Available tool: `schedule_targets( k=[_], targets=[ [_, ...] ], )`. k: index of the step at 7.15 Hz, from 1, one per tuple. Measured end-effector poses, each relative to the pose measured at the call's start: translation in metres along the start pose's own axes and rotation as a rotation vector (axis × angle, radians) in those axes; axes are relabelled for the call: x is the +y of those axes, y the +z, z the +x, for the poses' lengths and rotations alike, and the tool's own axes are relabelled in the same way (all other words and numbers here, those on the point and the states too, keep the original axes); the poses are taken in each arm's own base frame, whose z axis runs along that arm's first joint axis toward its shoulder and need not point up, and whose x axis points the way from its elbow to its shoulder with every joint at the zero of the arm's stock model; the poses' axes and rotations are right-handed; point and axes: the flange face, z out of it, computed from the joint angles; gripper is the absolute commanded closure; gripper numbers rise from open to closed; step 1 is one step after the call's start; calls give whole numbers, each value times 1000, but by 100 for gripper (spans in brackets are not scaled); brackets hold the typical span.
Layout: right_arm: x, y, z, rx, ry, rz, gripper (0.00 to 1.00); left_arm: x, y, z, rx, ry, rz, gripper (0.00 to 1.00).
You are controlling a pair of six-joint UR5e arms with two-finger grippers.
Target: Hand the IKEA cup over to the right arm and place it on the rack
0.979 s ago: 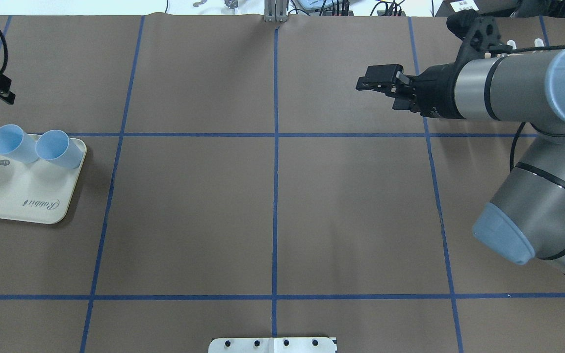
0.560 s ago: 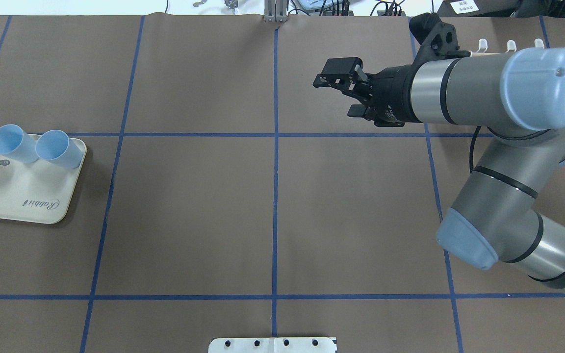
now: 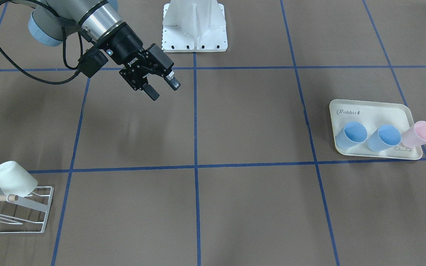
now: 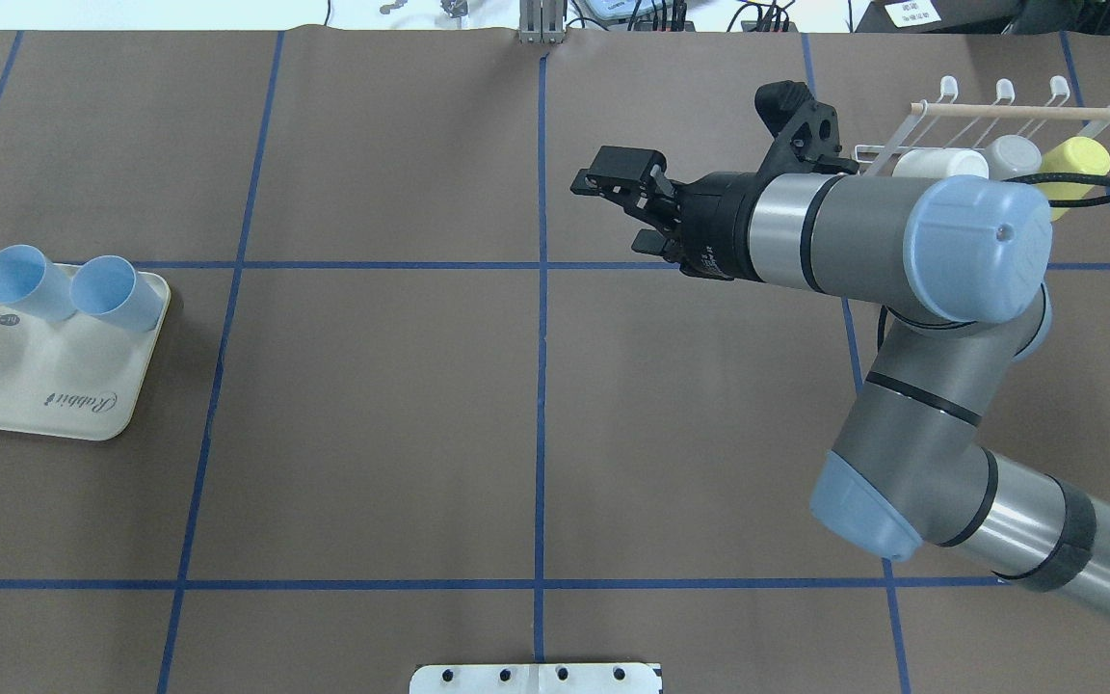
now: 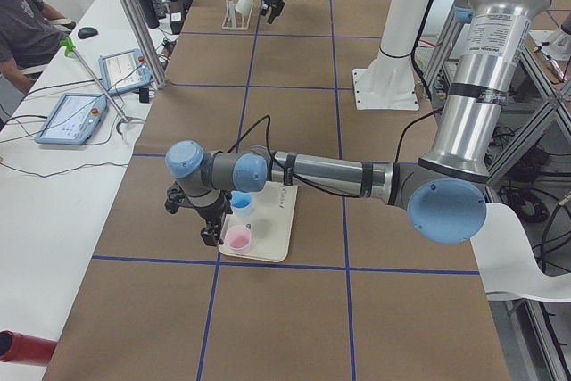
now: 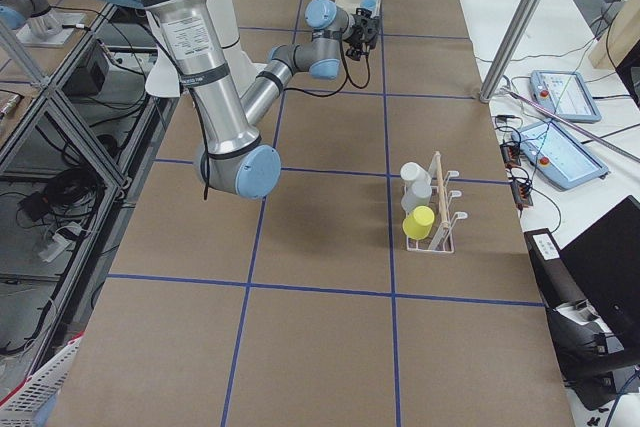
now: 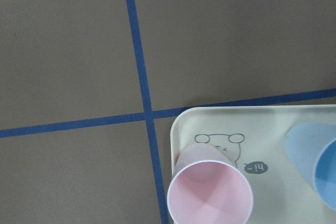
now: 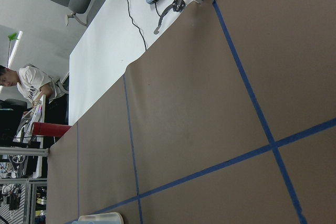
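Note:
Two blue cups (image 4: 20, 281) (image 4: 117, 291) and a pink cup (image 3: 419, 135) lie tilted on a cream tray (image 4: 35, 386) at the table's left end. The left wrist view looks down on the pink cup (image 7: 210, 192). My left gripper (image 5: 211, 231) hovers just beside that cup; it is open. My right gripper (image 4: 627, 193) is open and holds nothing, high over the table's far middle (image 3: 163, 88). The white wire rack (image 4: 998, 111) at the far right holds a white, a grey and a yellow cup.
Blue tape lines divide the brown table cover. A white robot base plate (image 3: 194, 26) stands at the near middle edge. A person sits at a side desk with tablets (image 5: 71, 118) beyond the table's far edge.
The right arm swung leftward away from the rack toward the table's middle, uncovering the rack. The left gripper's black tip left the overhead view's left edge.

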Motion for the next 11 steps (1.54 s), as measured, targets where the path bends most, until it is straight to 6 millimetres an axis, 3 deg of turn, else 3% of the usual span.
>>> schedule_targets(
  k=[1, 3, 5, 7, 9, 10, 11],
  targets=[
    [2, 1, 0, -2, 0, -1, 0, 4, 15, -14, 0, -19, 20, 0],
    [2, 0, 1, -3, 0, -2, 0, 15, 28, -23, 6, -87, 75, 0],
    [2, 0, 2, -2, 0, -2, 0, 28, 45, -21, 13, -112, 90, 0],
    [2, 0, 3, 1, 0, -2, 0, 31, 60, -7, 22, -120, 101, 4],
    [1, -1, 3, -1, -1, -2, 0, 31, 70, 4, 28, -120, 103, 87],
    [1, -1, 3, -1, -1, -3, 0, 32, 71, 6, 28, -117, 103, 100],
    [2, -1, 3, -1, -2, -3, 0, 32, 71, 7, 28, -113, 105, 100]
  ],
)
